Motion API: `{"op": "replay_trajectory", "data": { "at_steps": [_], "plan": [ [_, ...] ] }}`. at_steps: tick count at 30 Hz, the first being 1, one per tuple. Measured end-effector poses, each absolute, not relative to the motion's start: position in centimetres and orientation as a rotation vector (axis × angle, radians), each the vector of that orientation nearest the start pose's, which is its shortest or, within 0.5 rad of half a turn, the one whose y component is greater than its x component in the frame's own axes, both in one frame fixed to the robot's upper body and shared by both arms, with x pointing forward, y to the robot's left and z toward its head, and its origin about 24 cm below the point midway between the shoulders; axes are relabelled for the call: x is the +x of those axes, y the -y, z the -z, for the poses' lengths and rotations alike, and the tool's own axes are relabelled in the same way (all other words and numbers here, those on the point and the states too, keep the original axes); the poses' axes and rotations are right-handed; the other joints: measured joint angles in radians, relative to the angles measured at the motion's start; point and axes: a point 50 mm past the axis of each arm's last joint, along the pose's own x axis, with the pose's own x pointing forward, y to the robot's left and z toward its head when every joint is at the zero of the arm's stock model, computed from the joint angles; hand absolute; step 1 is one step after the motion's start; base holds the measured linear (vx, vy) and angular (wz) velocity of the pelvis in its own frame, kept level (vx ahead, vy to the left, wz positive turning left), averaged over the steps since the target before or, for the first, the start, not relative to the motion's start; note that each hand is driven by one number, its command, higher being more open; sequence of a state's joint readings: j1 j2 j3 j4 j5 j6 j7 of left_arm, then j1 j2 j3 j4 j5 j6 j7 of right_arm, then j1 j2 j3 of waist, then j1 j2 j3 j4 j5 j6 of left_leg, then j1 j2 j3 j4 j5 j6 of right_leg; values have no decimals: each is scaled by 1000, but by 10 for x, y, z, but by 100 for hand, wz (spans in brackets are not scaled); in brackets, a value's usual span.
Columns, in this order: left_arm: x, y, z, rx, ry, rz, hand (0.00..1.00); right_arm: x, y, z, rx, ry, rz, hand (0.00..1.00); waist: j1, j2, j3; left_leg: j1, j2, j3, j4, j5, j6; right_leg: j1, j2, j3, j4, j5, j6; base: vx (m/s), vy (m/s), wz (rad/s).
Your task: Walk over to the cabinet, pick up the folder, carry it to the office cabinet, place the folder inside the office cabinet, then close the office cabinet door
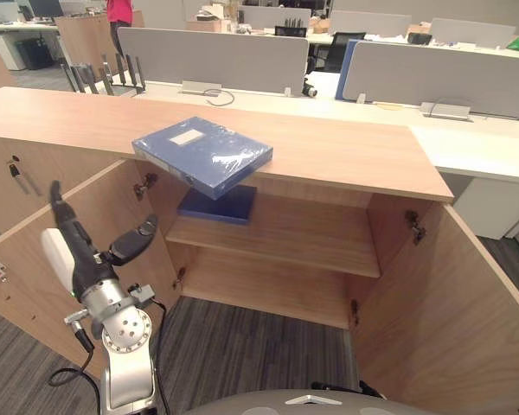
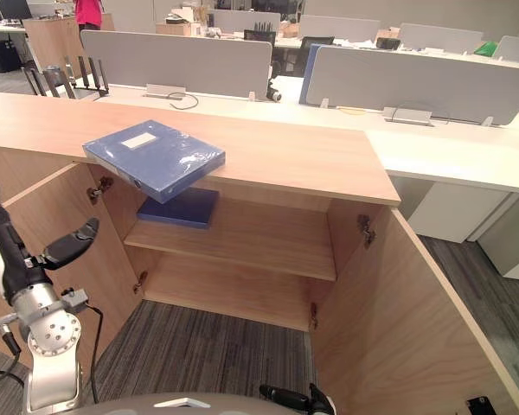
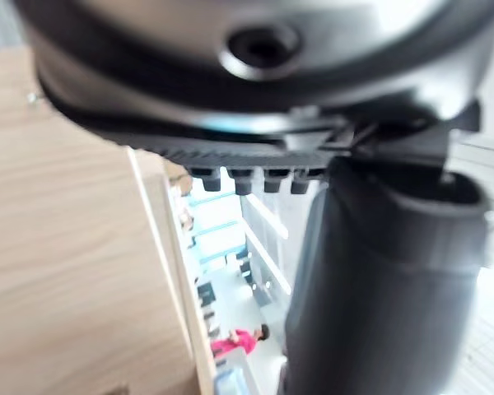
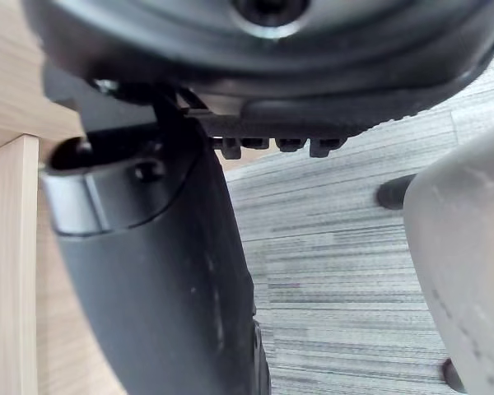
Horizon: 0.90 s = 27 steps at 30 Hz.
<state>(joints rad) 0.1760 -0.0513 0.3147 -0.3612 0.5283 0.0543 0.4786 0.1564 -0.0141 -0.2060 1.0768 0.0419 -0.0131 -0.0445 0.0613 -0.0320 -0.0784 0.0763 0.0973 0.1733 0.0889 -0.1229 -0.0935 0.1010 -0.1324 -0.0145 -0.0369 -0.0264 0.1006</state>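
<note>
Left hand: raised low in front of the open cabinet, fingers straight and pointing up, thumb spread wide, holding nothing
Right hand: seen in its own wrist view above the grey carpet; whether its fingers are curled cannot be told
Folder: blue, wrapped in glossy film, flat on the cabinet top at its front edge, one corner hanging out over the open compartment, well apart from both hands
Step in hand: judged to be the pick-up, not yet begun
Doing it well: the overhanging corner looks the easiest hold, fingers beneath and thumb above; the film seems slippery, so a firm pinch and a second hand under the far side would keep it level
Shelf: carries a darker folder at its left end, right below the overhang
In the way: left door stands open just beside the left hand; right door is open too
Beyond: grey desk dividers, a person in a red top far back
</note>
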Motion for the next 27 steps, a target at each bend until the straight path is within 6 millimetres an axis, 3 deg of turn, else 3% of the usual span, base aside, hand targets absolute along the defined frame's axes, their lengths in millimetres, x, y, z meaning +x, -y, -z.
{"op": "replay_trajectory", "data": {
  "at_steps": [6, 10, 13, 20, 27],
  "plan": [
    [205, -248, -129, 832, 337, -888, 100, 57, 184, 170, 99, -1196, 275, 100, -2, 0, -7, -8, 3, 21, -4, 10, -3, -26, 10, 25, -2, 2, 2, -4, -6, -11],
    [215, -250, -144, 972, 411, -873, 100, 57, 183, 170, 99, -1188, 272, 100, -10, 0, -19, -17, 1, 26, 0, 10, -2, -37, 9, 40, -8, 4, 1, 51, 13, -9],
    [225, -258, -137, 1050, 370, -852, 100, 56, 184, 170, 98, -1187, 273, 100, -10, 4, -23, -17, 1, 5, -4, 7, 1, -44, 10, 51, -9, 6, 0, 42, 0, -13],
    [235, -286, -90, 1205, 112, -753, 100, 58, 189, 170, 89, -1186, 281, 100, -14, 15, -22, -16, -3, 6, -7, 6, 3, -51, 9, 46, -16, 29, -7, -37, 10, -5],
    [237, -302, -92, 1309, 91, -717, 100, 59, 192, 170, 100, -1183, 293, 100, -13, 17, -21, -14, -11, 0, -46, 35, 5, -65, 6, 42, -18, 29, -5, -40, -16, 1]
  ]
}}
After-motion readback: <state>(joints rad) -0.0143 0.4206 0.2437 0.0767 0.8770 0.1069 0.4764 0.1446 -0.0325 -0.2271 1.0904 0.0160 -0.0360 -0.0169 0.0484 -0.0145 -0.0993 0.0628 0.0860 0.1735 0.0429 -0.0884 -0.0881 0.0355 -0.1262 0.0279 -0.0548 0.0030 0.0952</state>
